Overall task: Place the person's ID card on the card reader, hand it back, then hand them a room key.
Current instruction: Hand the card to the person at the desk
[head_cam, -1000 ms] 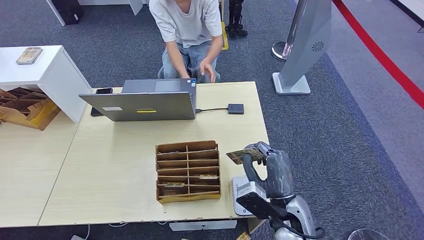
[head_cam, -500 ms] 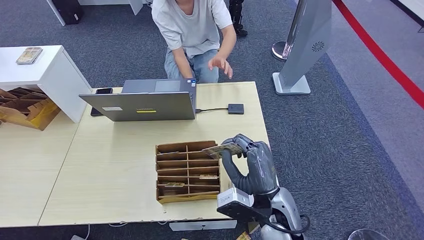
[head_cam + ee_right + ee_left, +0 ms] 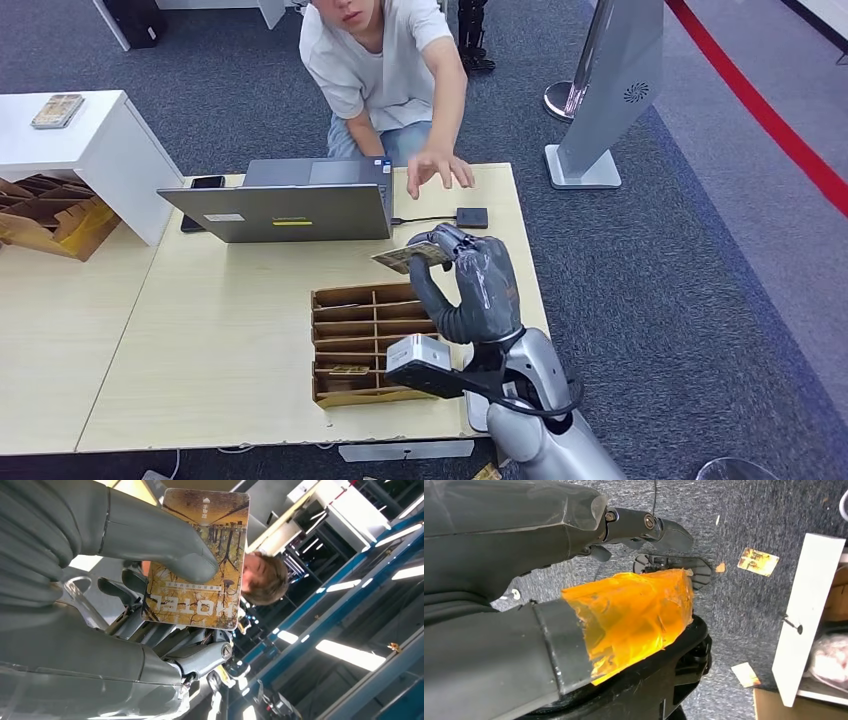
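Observation:
My right hand (image 3: pixel 470 285) is raised over the table's right half and pinches a room key card (image 3: pixel 412 257) between thumb and fingers. In the right wrist view the key card (image 3: pixel 197 560) shows an autumn-tree picture and the word HOTEL, with my right hand's (image 3: pixel 100 580) thumb pressed on its face. The person behind the table leans in, and their hand (image 3: pixel 440 168) reaches over the far edge, a short way beyond the card. A small dark card reader (image 3: pixel 471 217) lies between, cabled to the laptop (image 3: pixel 290 205). My left hand (image 3: pixel 524 535) hangs over the carpet, holding nothing.
A wooden slotted card rack (image 3: pixel 372 293) with a few cards sits below my right hand on the pale table (image 3: pixel 230 330). A phone (image 3: pixel 208 182) lies by the laptop. A white cabinet (image 3: pixel 90 140) stands left, a grey kiosk stand (image 3: pixel 610 90) right. Loose cards (image 3: pixel 758 561) lie on the carpet.
My right hand has carried the key card from above the table's near right edge up and forward over the rack. The person has leaned in and stretched a hand out over the table.

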Motion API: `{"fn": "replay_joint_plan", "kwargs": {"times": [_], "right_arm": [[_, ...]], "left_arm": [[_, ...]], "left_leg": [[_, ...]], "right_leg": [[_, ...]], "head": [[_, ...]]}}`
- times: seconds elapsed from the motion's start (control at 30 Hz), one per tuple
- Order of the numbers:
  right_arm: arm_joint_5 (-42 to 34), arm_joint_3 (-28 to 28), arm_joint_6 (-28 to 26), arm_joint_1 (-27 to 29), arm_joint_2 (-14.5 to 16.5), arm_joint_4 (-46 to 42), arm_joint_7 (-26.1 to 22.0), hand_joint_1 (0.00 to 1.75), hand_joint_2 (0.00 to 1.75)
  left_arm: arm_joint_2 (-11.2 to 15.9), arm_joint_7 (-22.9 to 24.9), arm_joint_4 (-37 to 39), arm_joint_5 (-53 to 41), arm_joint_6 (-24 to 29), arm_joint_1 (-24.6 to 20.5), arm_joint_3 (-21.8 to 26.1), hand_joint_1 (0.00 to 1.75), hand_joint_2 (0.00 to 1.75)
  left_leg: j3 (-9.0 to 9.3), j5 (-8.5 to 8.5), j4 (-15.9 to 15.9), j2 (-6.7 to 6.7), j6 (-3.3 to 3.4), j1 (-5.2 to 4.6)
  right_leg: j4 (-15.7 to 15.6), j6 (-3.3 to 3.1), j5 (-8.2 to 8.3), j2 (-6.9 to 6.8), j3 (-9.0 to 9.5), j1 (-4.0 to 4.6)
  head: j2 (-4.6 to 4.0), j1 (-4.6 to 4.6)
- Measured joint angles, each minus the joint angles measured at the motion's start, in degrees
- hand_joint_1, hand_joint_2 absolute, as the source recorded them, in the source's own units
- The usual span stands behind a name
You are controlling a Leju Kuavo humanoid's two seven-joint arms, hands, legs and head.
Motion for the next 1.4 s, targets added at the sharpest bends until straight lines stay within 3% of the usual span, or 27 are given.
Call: {"fn": "replay_joint_plan", "kwargs": {"times": [0.53,0.73,0.87,0.93,1.0,1.07,1.4], "right_arm": [[7.7,-0.7,-2.8,-8.7,1.9,12.6,5.9,1.75,1.75],[8.5,-1.1,-2.7,-9.8,2.3,15.0,6.6,1.75,1.75],[9.5,-1.1,-0.3,-10.9,2.4,16.5,9.8,1.74,1.75],[9.5,-1.1,1.4,-11.7,2.7,17.5,11.0,0.93,1.75],[9.3,-1.1,2.7,-12.4,3.0,18.4,11.7,0.07,0.87],[9.1,-1.0,3.9,-13.0,3.3,19.2,12.2,0.0,0.0],[6.6,-0.5,5.6,-13.8,3.8,20.3,12.0,0.0,0.0]], "left_arm": [[0.1,1.5,0.0,-2.9,-0.9,-0.9,-1.9,0.0,0.0],[0.3,1.5,0.0,-3.1,-1.0,-0.9,-2.2,0.0,0.0],[0.4,1.8,0.0,-3.2,-1.0,-1.0,-2.5,0.0,0.0],[0.4,2.0,0.0,-3.3,-1.1,-1.0,-2.6,0.0,0.0],[0.4,2.1,0.0,-3.3,-1.1,-1.0,-2.7,0.0,0.0],[0.4,2.2,0.0,-3.3,-1.2,-1.0,-2.8,0.0,0.0],[0.6,2.3,0.0,-3.5,-1.3,-1.0,-2.8,0.0,0.0]], "left_leg": [[0.0,0.01,0.0,-0.01,0.0,0.0],[0.0,0.0,0.0,-0.01,-0.01,0.0],[-0.01,0.0,0.0,-0.01,0.0,0.0],[-0.01,0.01,0.0,-0.01,0.0,0.0],[-0.01,0.01,0.0,-0.01,0.0,0.0],[0.0,0.01,0.0,-0.01,0.0,0.0],[-0.02,0.0,0.0,-0.02,-0.01,0.0]], "right_leg": [[0.0,0.0,0.01,0.0,0.0,0.0],[0.0,0.0,0.0,0.0,-0.01,0.0],[0.0,0.0,0.0,0.0,-0.01,0.0],[0.0,0.0,0.01,0.0,-0.01,0.0],[0.0,0.0,0.01,0.0,-0.01,0.0],[0.0,0.0,0.01,0.0,-0.01,0.0],[0.0,0.0,0.0,0.0,-0.03,0.0]], "head": [[0.0,0.0],[0.0,-0.01],[0.0,0.0],[0.0,0.01],[0.0,0.01],[0.0,0.01],[0.0,-0.01]]}}
